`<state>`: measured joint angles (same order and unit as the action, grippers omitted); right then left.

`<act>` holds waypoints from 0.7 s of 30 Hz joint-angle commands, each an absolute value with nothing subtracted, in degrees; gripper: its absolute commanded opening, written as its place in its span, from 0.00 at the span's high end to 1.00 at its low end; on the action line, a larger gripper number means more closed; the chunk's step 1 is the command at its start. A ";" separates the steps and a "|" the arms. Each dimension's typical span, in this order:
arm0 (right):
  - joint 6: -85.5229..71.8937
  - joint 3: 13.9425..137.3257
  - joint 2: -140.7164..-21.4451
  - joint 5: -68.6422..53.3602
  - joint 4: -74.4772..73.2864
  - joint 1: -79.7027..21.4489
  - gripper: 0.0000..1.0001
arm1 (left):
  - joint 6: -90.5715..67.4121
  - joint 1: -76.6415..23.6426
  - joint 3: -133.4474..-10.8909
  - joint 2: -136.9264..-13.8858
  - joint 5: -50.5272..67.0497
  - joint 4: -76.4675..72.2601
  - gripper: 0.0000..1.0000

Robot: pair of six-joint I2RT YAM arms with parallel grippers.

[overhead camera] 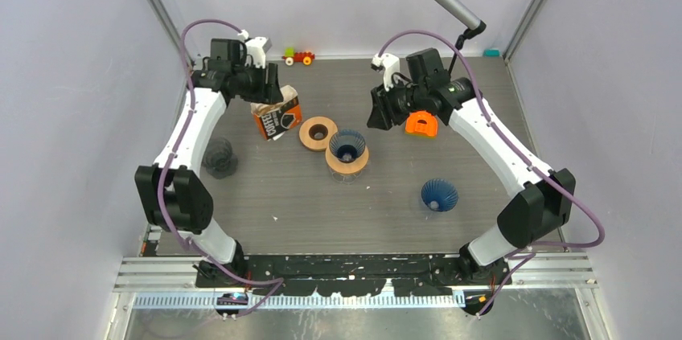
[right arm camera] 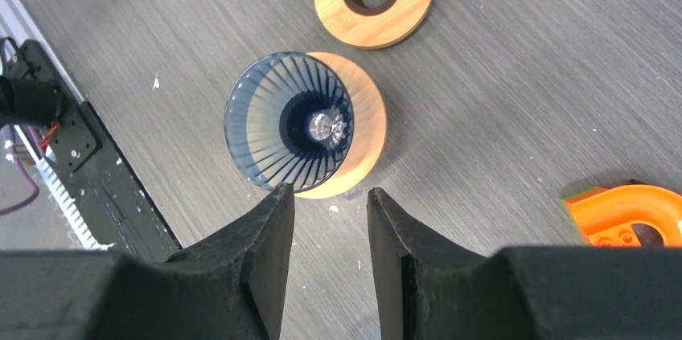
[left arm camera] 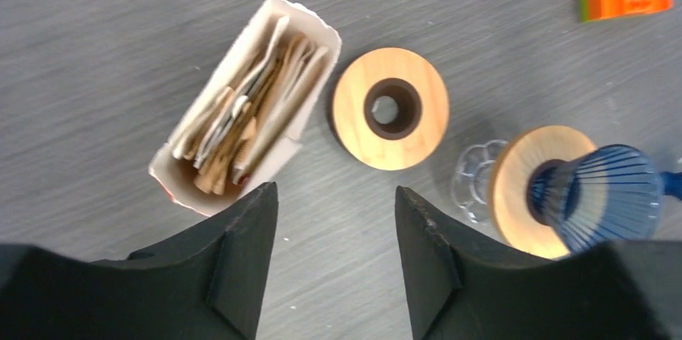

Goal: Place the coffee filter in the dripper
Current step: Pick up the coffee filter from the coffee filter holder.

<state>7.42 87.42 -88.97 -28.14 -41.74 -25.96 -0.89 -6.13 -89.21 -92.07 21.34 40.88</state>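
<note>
My left gripper point(left arm camera: 335, 195) hangs with its jaws a fair way apart and nothing between them; only bare tabletop point(left arm camera: 96, 51) shows in the gap. My right gripper point(right arm camera: 330, 194) is parted too, a little narrower, and just as empty. Just beyond my left fingertips sits the carton point(left arm camera: 306, 20), its open mouth turned up toward my camera. That leaves the coffee filters point(left arm camera: 245, 111) reachable from above, a tight sheaf of brown and white paper edges. None has been drawn out yet. Just beside the carton lies a spare wooden ring point(left arm camera: 390, 108); whether the two touch I cannot tell. Ahead of my right fingertips stands the dripper point(right arm camera: 281, 127), a blue ribbed cone seated upright in its wooden collar point(right arm camera: 366, 131), its mouth wide and holding no paper. I judge the split is deliberate: my left side is poised over the supply to pinch a single filter, my right over the cone to steady it or receive the paper. Because the filters are packed close, I expect taking just one will need a narrow bite on an outer edge.
</note>
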 commanded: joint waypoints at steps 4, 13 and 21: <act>11.33 84.63 -86.50 -32.26 -41.75 -25.42 0.58 | 7.35 -5.73 -95.57 -98.43 15.39 40.99 0.50; 11.49 83.65 -87.84 -33.90 -41.68 -24.65 0.60 | 10.92 -5.45 -99.12 -104.62 12.85 43.34 0.57; 11.26 82.67 -87.84 -34.36 -41.09 -23.78 0.61 | 13.52 -5.47 -99.43 -107.76 11.76 44.07 0.55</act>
<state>10.66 83.07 -88.16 -32.99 -42.44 -24.34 11.18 -5.85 -96.75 -106.98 12.43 43.31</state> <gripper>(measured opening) 0.394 0.452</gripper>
